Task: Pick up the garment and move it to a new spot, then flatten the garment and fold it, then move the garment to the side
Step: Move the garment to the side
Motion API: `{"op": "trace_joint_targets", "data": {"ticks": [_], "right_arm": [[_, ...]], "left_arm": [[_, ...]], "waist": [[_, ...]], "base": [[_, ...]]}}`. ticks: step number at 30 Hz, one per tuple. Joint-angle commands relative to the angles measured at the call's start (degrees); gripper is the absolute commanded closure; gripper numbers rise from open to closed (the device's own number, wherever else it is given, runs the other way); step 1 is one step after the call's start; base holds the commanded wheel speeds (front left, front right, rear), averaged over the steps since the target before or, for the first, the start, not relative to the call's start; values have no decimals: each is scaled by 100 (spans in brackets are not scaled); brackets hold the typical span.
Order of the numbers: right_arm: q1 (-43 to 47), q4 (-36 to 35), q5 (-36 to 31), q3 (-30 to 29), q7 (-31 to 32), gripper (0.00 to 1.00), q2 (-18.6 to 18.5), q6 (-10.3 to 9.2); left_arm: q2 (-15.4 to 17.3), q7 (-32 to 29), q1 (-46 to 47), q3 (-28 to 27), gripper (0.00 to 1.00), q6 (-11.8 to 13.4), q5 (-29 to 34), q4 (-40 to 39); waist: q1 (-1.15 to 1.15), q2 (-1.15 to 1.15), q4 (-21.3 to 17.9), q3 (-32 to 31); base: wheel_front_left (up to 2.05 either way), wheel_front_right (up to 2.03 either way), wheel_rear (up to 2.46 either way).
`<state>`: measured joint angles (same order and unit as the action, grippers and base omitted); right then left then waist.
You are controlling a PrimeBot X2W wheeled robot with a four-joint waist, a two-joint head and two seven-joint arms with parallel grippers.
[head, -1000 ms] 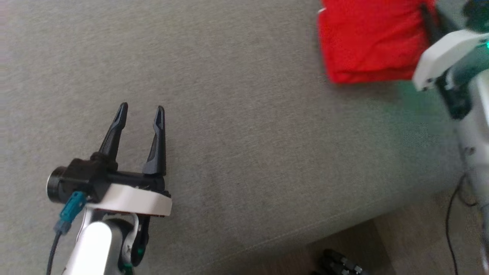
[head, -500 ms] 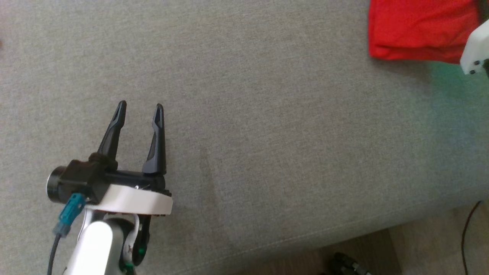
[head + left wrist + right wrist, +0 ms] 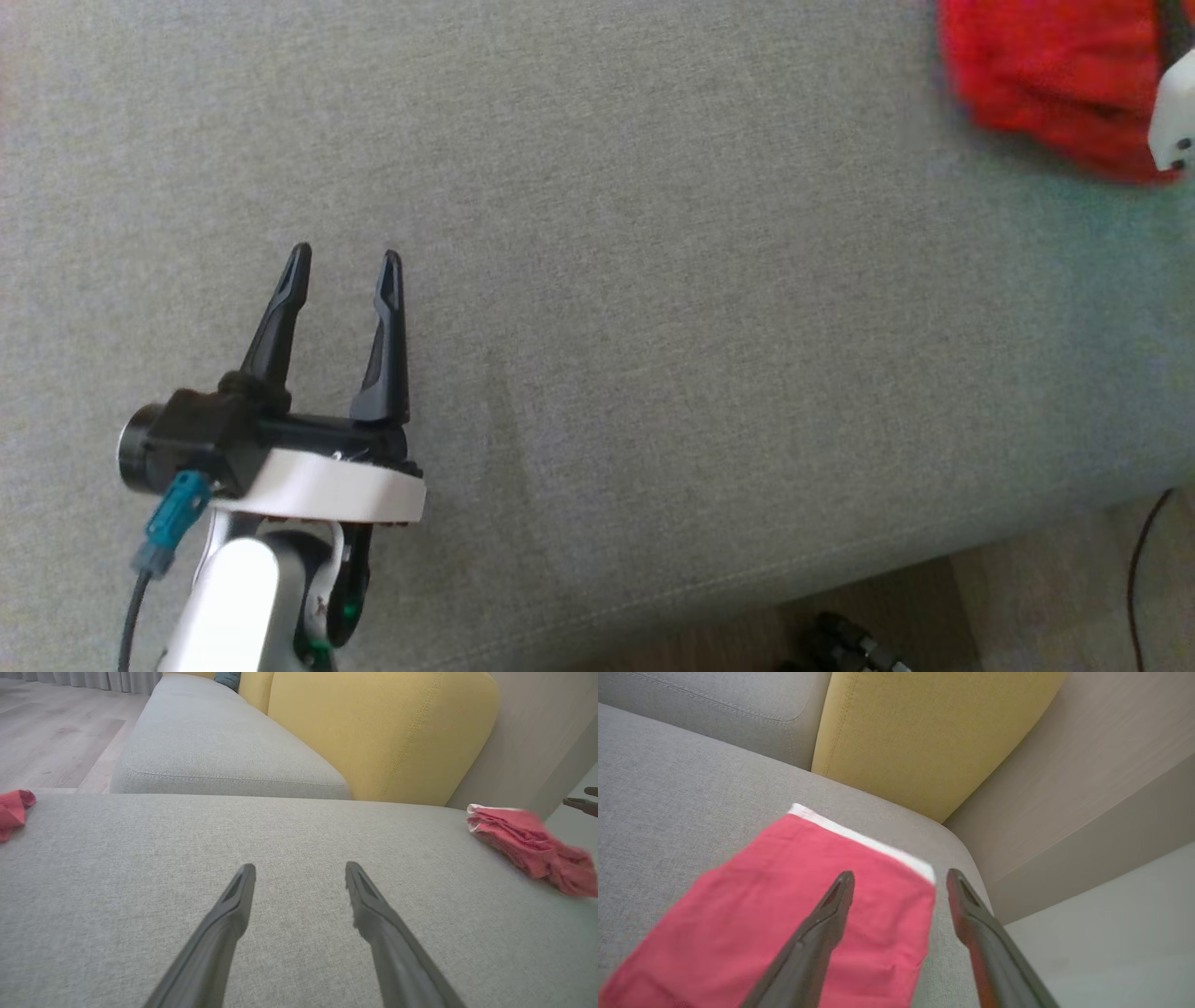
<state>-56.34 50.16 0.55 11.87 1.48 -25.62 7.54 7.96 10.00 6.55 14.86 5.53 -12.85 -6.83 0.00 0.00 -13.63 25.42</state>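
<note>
Right fingers: the right gripper (image 3: 901, 872) is spread wide and holds nothing. One tip is over the red cloth, the other over bare seat at its 3 o'clock side.
Left fingers: the left gripper (image 3: 345, 255) is also wide and empty, at 8 o'clock in the head view, low over the sofa seat (image 3: 653, 280).
Garment: the garment (image 3: 752, 896) lies folded on the seat by the sofa's end. It is at 2 o'clock in the head view, well apart from the left arm.
Step in hand: this looks like the last one, leaving the fold at the side.
Doing it well: the right arm should draw straight back and up along its fingers. A sideways sweep could let the inner tip snag the top layer and drag the fold open.
Right wrist view adds: the white edge (image 3: 864, 842) at 12 o'clock and the yellow cushion (image 3: 924, 732) beyond, where the head view gives a red blur.
Left wrist view adds: a second red cloth (image 3: 11, 809) at 9 o'clock, at the seat's far edge.
Head view adds: the floor (image 3: 1027, 597) and a cable (image 3: 1134, 560) at 5 o'clock.
</note>
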Motion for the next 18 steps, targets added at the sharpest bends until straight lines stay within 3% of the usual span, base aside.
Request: {"op": "trace_joint_targets", "data": {"ticks": [1,10,18], "right_arm": [[-62,-157,-81,-34,-82,0,-21,-5],[64,-306,-379,-98,-369,0,300,-5],[450,-703,50,-172,-692,0,801,-5]], "left_arm": [[16,17,194,-122,0,11,-22,-185],[-19,106,254,-113,0,19,-115,-53],[-101,323,345,-340,0,97,-310,367]], "waist": [[0,0,5,3],[0,0,130,-162],[0,0,484,-713]], "base": [[0,0,0],[0,0,0],[0,0,0]]}}
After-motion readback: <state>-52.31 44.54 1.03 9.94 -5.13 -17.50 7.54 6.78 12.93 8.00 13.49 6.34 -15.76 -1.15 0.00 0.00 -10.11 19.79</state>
